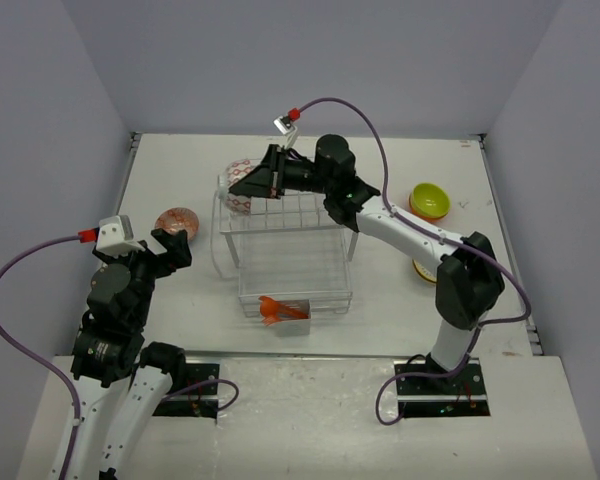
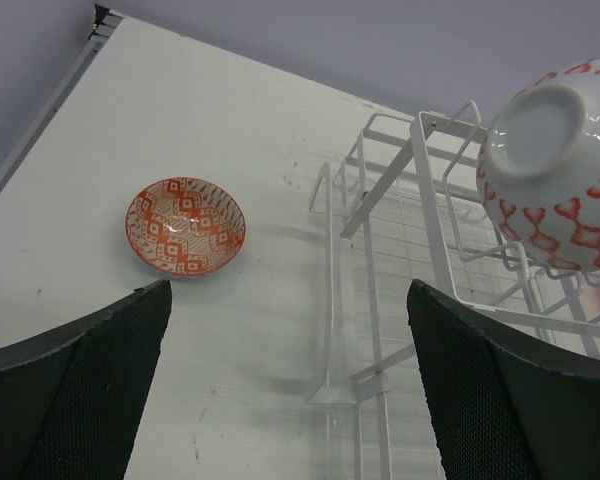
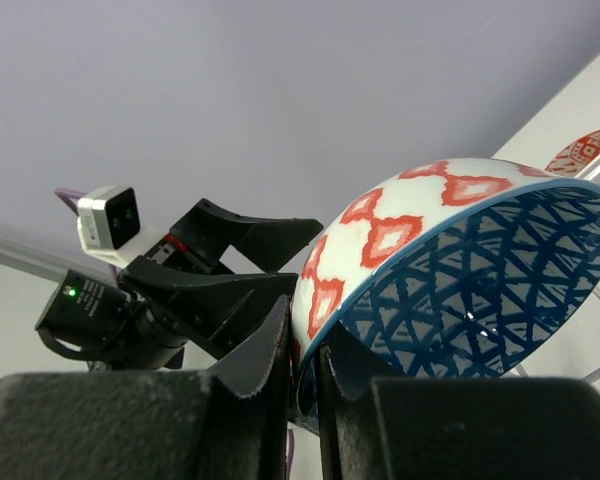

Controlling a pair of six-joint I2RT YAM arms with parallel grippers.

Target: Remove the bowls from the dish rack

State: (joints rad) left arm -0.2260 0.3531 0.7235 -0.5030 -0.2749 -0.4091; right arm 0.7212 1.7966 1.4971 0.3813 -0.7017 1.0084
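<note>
The right fingers [image 3: 265, 355] are drawn narrow, pinching the rim of the blue-lined bowl [image 3: 450, 270]. It is white with red diamonds outside and is held tipped on its side at the upper-left corner of the dish rack [image 1: 290, 255], above centre in the top view. The left fingers [image 2: 85, 395] stand wide with nothing between them, and the red-patterned bowl [image 2: 186, 226] lies upright on the bench [image 2: 230, 130] just beyond them, left of the rack. A lime green bowl [image 1: 430, 201] sits at right, well apart.
</note>
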